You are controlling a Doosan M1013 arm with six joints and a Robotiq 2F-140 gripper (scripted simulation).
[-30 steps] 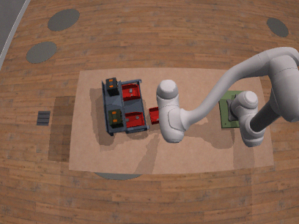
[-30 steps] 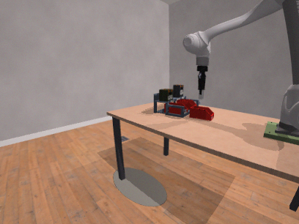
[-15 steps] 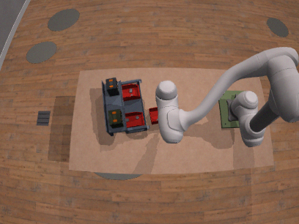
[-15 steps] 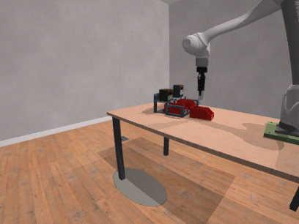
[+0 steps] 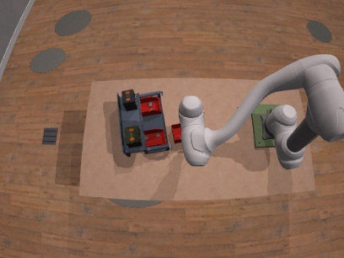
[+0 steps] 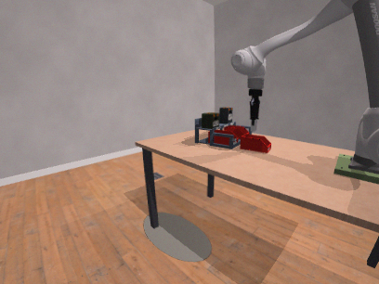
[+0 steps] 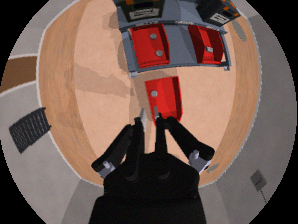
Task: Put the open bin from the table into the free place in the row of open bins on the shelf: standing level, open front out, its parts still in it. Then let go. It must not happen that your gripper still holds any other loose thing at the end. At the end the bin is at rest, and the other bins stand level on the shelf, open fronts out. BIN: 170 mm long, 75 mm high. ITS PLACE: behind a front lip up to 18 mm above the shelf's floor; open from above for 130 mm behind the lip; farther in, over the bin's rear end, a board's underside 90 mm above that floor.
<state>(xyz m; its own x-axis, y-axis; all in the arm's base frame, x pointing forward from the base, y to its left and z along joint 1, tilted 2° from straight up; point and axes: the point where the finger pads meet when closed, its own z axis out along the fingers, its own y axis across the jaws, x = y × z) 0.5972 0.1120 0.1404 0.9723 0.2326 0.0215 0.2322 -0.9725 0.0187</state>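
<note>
The open red bin (image 5: 176, 133) (image 6: 254, 143) (image 7: 168, 98) stands on the table in front of the shelf, its low sloped front facing away from it; a small grey part lies inside. My gripper (image 6: 254, 125) (image 7: 150, 112) is above the bin's front end, fingertips a narrow gap apart with nothing between them; in the top view the arm hides it. The blue-grey shelf (image 5: 153, 122) (image 7: 178, 50) holds two red bins with parts, one at its left (image 5: 154, 138) (image 7: 146, 50) and one at its right (image 5: 150, 106) (image 7: 209, 49) in the wrist view. The free place is between them.
Two dark boxes with orange marks stand on the shelf's raised rear board, one at its left (image 5: 132, 136) (image 6: 210, 120) (image 7: 142, 11) and one at its right (image 5: 129, 99) (image 6: 226, 114) in the wrist view. The arm's base stands on a green plate (image 5: 258, 137) (image 6: 344, 163).
</note>
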